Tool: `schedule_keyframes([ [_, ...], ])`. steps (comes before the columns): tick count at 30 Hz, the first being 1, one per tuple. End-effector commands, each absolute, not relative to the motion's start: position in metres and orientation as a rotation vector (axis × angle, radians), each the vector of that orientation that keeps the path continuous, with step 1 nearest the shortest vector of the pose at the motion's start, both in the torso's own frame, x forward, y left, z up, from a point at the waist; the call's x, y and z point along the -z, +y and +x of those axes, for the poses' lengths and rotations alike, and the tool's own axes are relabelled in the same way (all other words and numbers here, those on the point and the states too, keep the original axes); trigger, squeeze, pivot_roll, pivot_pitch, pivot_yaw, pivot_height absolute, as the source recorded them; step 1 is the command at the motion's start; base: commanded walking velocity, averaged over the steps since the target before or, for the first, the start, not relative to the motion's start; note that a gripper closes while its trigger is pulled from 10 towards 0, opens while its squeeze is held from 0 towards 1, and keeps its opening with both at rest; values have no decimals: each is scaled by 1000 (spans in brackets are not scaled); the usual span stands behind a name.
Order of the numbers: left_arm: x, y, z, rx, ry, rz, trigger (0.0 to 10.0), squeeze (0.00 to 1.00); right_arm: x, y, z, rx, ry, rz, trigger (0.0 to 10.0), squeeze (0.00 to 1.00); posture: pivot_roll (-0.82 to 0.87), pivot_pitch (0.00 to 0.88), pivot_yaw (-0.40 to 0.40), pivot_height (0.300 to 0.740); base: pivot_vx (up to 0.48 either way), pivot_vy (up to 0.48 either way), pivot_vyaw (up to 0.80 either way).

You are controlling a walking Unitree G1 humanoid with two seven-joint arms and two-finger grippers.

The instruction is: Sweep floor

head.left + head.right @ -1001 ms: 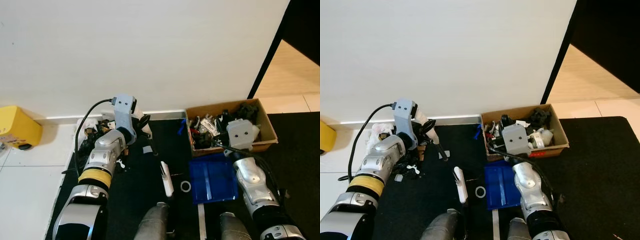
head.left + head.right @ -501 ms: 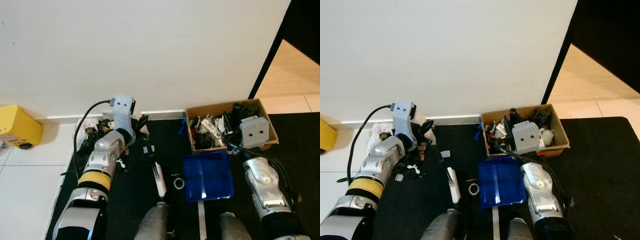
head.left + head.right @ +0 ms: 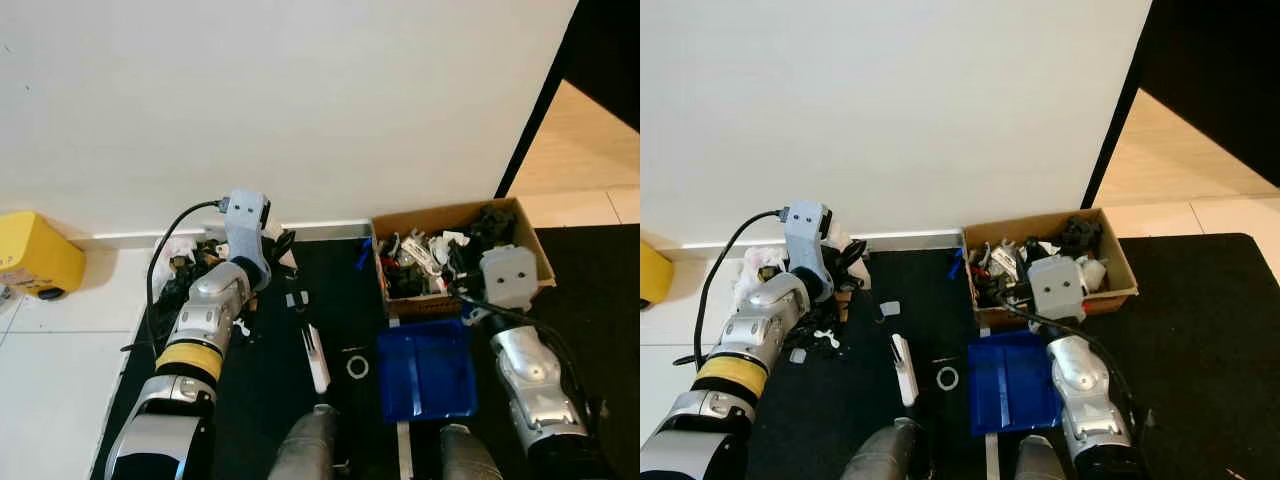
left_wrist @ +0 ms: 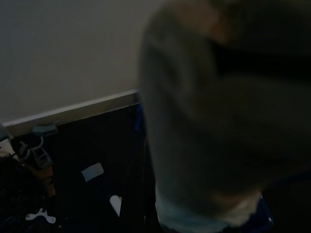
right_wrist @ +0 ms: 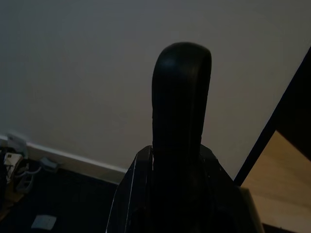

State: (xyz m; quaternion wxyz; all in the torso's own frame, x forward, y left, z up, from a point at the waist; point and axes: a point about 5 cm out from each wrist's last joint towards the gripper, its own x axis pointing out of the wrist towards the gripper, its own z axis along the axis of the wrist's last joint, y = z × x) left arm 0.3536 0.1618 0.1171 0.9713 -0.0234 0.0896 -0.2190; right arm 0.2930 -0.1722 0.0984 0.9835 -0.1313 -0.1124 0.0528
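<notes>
Left eye view: the left gripper is reaching toward the wall over litter on the black mat; it is holding a broom. The broom's white brush and a ring are beside the blue dustpan, below the cardboard box.

Right eye view: the right arm is extending over the dustpan.

Right wrist view: the dustpan's handle is held between two dark fingers.
</notes>
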Motion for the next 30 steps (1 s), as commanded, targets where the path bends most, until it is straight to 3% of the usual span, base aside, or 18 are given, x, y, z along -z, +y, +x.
schedule_keyframes([
  [1, -116, 166, 351, 430, 178, -36, 10000, 0, -99, -166, 294, -116, -245, -266, 10000, 0, 122, 196, 138, 740, 0, 0, 0],
  [21, -114, 152, 352, 535, 193, -90, 10000, 0, -113, -146, 303, -157, -370, -351, 10000, 0, 135, 204, 152, 740, 0, 0, 0],
  [30, -109, 151, 350, 545, 204, -87, 10000, 0, -107, -152, 305, -89, -361, -361, 10000, 0, 144, 206, 156, 740, 0, 0, 0],
])
